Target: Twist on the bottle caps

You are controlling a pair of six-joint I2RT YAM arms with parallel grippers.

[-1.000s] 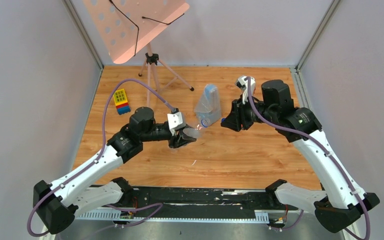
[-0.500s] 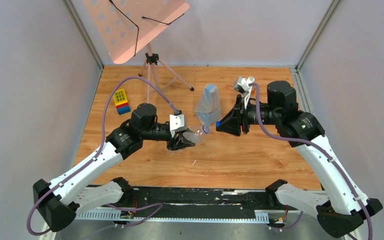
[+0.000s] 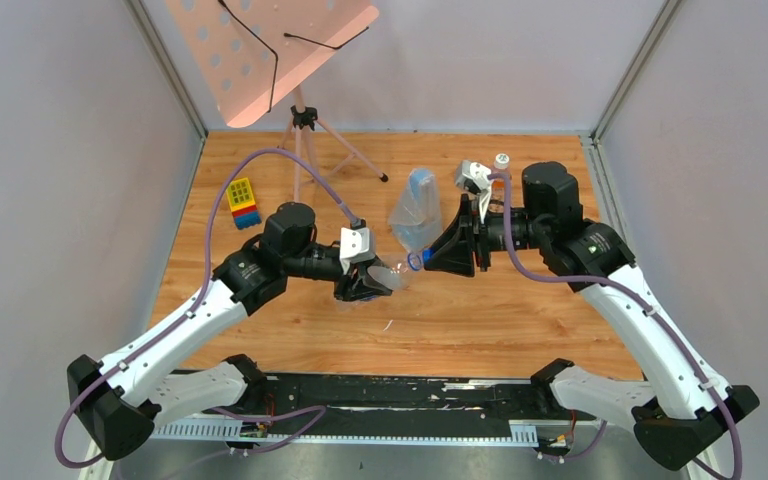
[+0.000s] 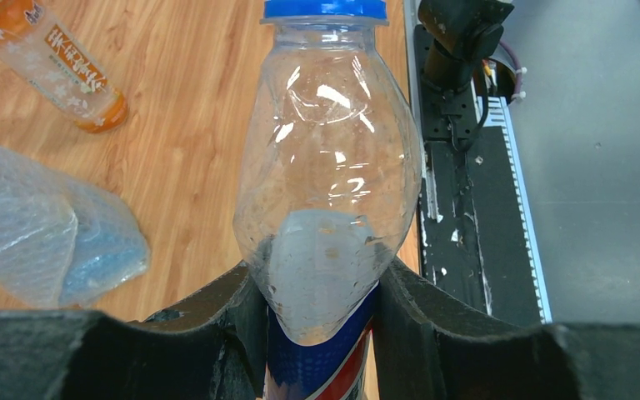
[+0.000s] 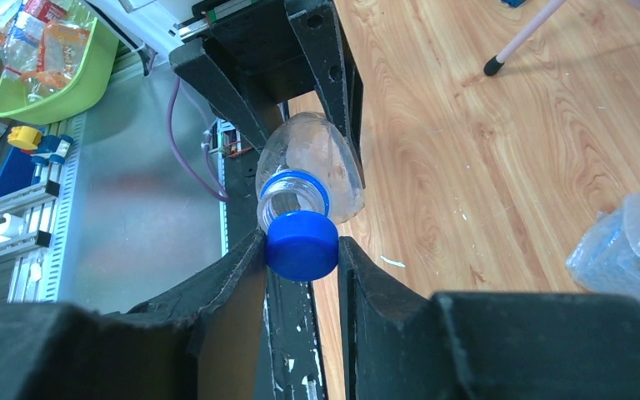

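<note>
Right wrist view shows the right end effector (image 5: 300,254) closed tightly on the blue cap (image 5: 302,244), just at the mouth of the clear bottle (image 5: 317,167), which the left end effector (image 4: 321,317) clamps steady, probably for threading.

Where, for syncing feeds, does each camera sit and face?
Top external: above, behind the bases, looking down at the table; both arms show.
Left wrist: on that arm, facing along the left gripper at the Pepsi bottle it holds.
Right wrist: on that arm, facing along the right gripper at the blue cap it holds.
Shared: both wrist views show the bottle.
</note>
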